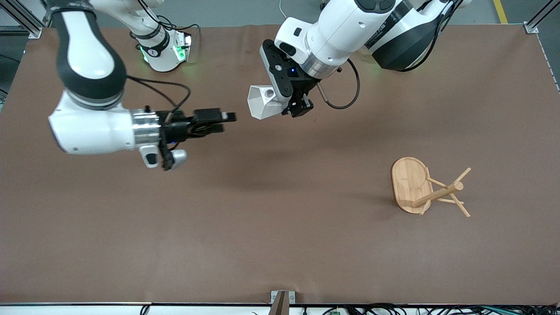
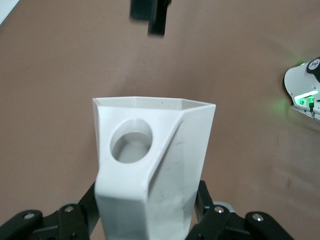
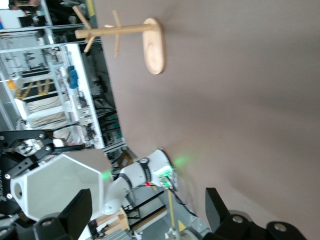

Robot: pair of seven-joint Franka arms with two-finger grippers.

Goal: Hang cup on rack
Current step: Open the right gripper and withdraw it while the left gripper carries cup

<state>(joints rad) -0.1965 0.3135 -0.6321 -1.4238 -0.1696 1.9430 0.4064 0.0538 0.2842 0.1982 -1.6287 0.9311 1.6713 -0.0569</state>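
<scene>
My left gripper point(image 1: 292, 105) is shut on the base of the white faceted cup point(image 1: 264, 103) and holds it up in the air over the middle of the table, mouth turned toward the right arm. In the left wrist view the cup point(image 2: 150, 160) fills the middle, the round hole in its side tab showing, with the fingers point(image 2: 210, 217) on either side. My right gripper point(image 1: 227, 122) is open and empty, level with the cup and a short gap from its mouth; its wrist view shows the cup point(image 3: 60, 185). The bamboo rack point(image 1: 431, 188) stands upright toward the left arm's end, nearer the front camera.
The table point(image 1: 280, 227) is covered in brown. The right arm's base point(image 1: 164, 48) with green lights stands at the table's top edge. The rack also shows in the right wrist view point(image 3: 125, 37). Shelves and lab clutter lie off the table.
</scene>
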